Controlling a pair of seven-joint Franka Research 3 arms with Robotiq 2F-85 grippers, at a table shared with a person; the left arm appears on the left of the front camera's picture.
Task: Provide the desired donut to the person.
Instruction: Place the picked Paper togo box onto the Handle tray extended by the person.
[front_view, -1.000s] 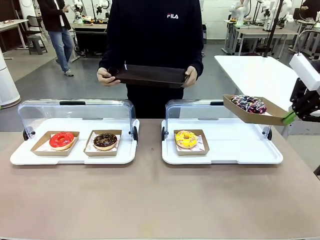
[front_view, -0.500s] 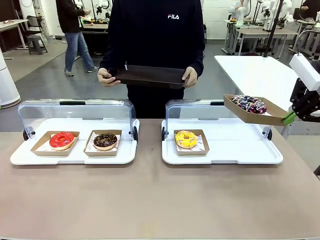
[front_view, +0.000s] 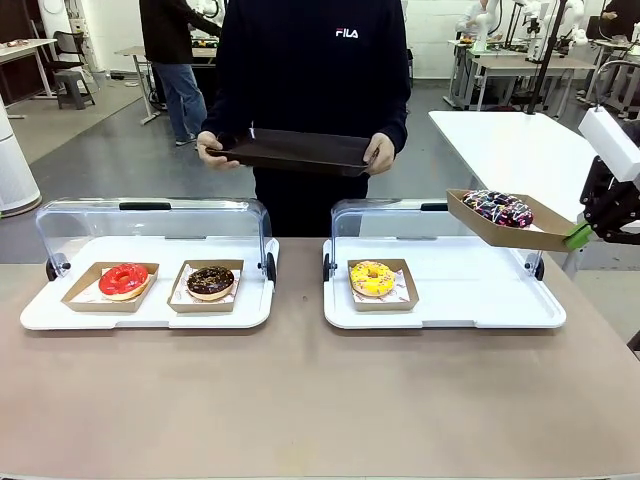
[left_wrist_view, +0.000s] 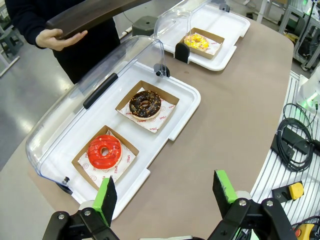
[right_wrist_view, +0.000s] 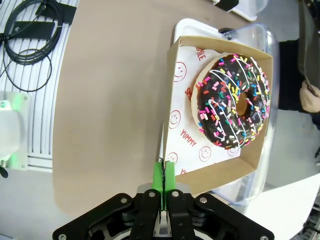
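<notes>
A chocolate donut with coloured sprinkles lies in a brown cardboard tray. My right gripper is shut on that tray's near wall and holds it in the air above the right end of the right display case. The person stands at the far side of the table. Both of their hands hold a dark serving tray at waist height. My left gripper is open, above the table beside the left display case.
The left case holds a red-glazed donut and a chocolate donut. A yellow donut sits in the right case. Both clear lids stand open at the back. A white table stands at the back right.
Neither gripper, the held cardboard tray nor the person's serving tray has moved. Someone in the background has walked to the right.
</notes>
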